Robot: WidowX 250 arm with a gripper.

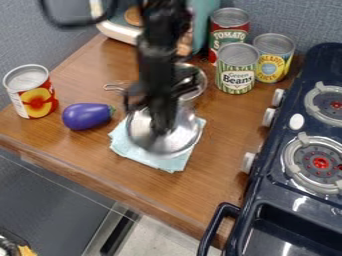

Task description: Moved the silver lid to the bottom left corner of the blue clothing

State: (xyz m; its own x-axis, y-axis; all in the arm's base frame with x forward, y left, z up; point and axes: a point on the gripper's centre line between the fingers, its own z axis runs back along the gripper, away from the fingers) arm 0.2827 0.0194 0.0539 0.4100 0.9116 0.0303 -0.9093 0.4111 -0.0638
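Note:
The black gripper (160, 127) hangs down from the top edge, its lower end over the middle of the silver lid (185, 134). Round and shiny, the lid lies over the light blue cloth (168, 163) and covers much of it. Cloth shows at the lid's left, right and lower sides. Whether the lid rests on the cloth or hangs just above it, I cannot tell. The arm hides part of the lid's upper side.
A purple eggplant (87, 116) and a peach can (31, 92) stand to the left. Behind the arm is a metal pan or strainer (195, 82). Several cans, including green beans (236, 70), stand at the upper right, beside the dark stove (300, 205).

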